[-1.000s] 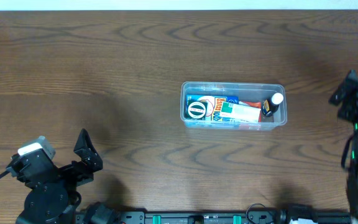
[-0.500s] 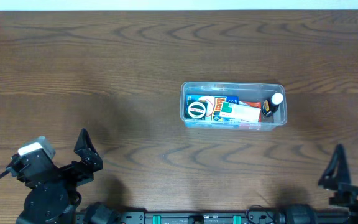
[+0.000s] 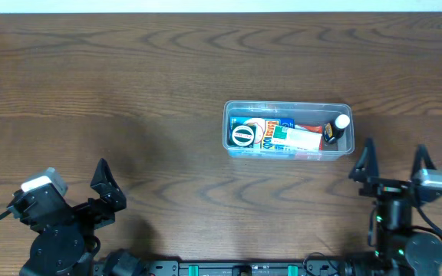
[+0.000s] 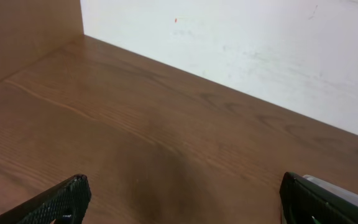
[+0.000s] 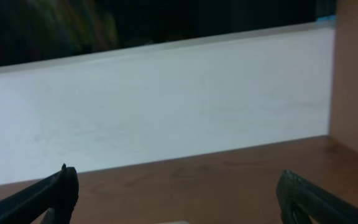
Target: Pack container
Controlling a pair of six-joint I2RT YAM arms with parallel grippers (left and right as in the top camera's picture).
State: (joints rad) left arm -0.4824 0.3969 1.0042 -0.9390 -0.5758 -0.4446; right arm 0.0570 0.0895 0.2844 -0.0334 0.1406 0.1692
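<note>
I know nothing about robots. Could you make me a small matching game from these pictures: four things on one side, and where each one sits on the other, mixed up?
Things:
1. container
2. white-capped bottle
3. left gripper
4. right gripper

Places, in the overhead view:
A. bottom left corner
B. bottom right, just below the container's right end
C. on the table, right of centre
D. inside the container, at its right end

Pairs: 1-C, 2-D, 3-A, 4-B

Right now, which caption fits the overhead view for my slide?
Clear container, holding small packages, on a wooden table; right fingers open near its corner.
</note>
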